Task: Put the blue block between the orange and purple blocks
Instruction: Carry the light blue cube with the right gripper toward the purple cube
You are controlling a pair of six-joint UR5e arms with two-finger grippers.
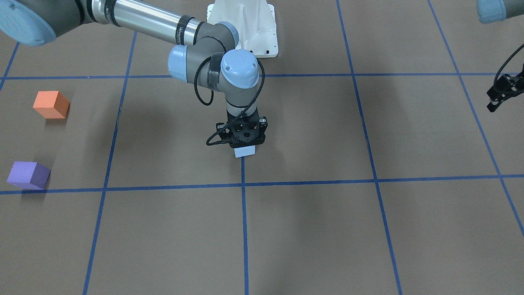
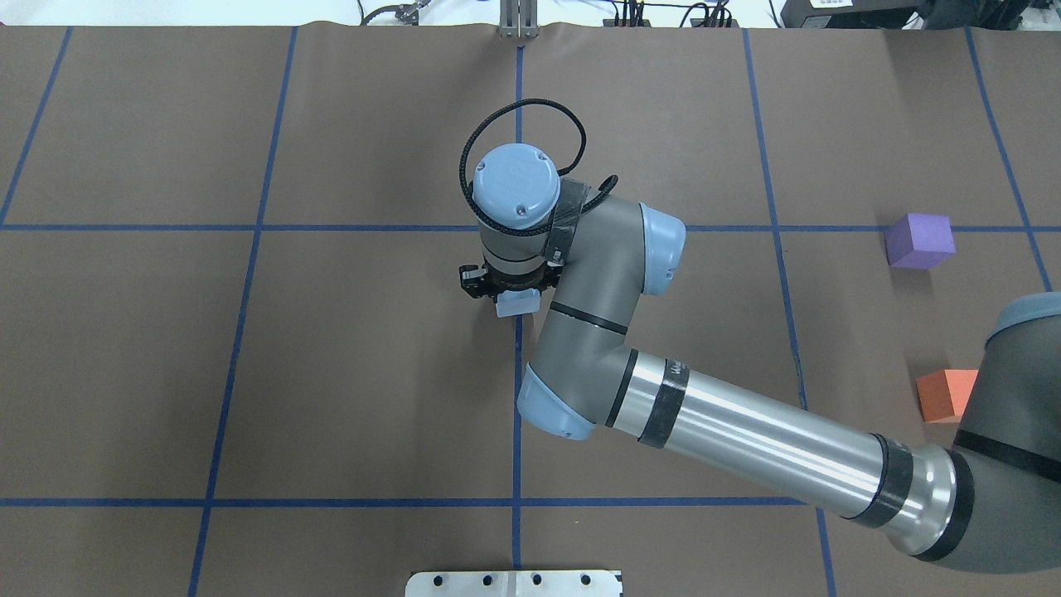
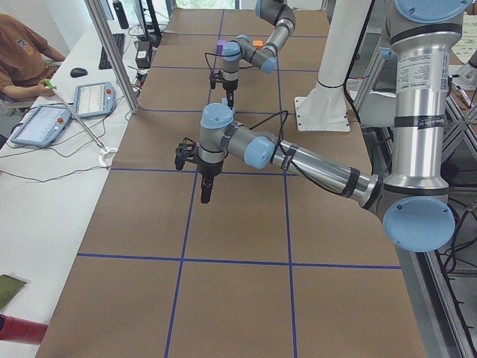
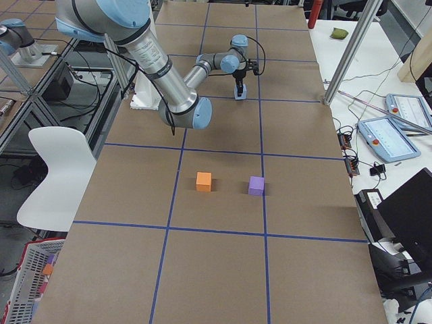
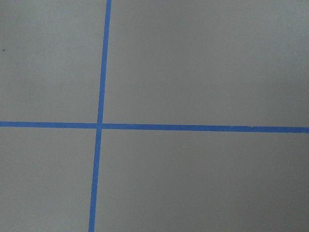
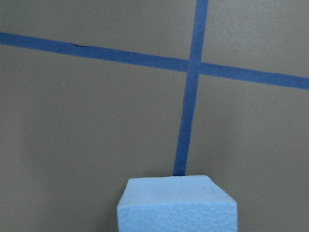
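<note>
Brown kraft paper covers the long table (image 1: 307, 229), and strips of blue tape (image 1: 243, 221) divide it into large squares. At the robot's edge sits a white metal mounting base (image 1: 245, 28). Along the operators' side runs a white desk (image 3: 45, 156) with a teach pendant (image 3: 93, 98) on it, and a person in a brown shirt (image 3: 19, 52) sits there. A white plastic chair (image 4: 57, 179) stands on the floor off the robot's right side.

The right gripper (image 1: 245, 143) points straight down near the table's middle, its jaws pinching the pale blue foam block (image 1: 245, 151) just over a tape line. Whether the block touches the paper cannot be told.

The orange foam cube (image 1: 51, 104) and the purple foam cube (image 1: 28, 175) rest on the paper far off toward the robot's right end, apart from each other with bare paper between them, the purple one farther from the robot.

The left gripper (image 3: 204, 195) hangs above a tape crossing on the other half of the table; whether its jaws are spread or together cannot be told.
</note>
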